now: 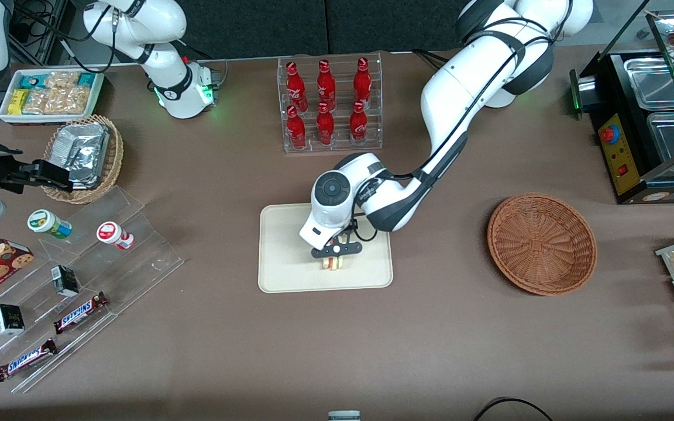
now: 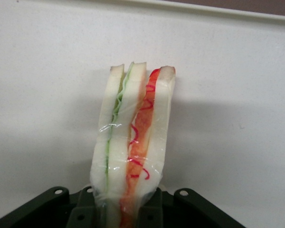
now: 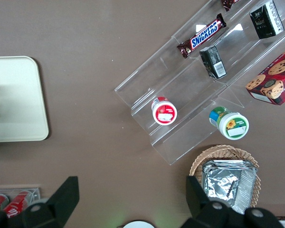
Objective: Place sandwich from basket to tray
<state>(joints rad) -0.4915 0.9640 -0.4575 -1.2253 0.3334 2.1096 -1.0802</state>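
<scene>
Fingers clenched on sandwich (image 2: 133, 147) | gripper (image 1: 334, 257) over tray (image 1: 278, 275), basket (image 1: 542, 242) at three o'clock | we lower gently, then release.

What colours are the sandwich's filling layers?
Green and red-orange between white bread on the sandwich, held by the end effector over the tray; clearest in the left wrist view.

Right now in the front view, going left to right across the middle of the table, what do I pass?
Foil-packet basket → tray → end effector holding the sandwich over the tray → empty basket.
</scene>
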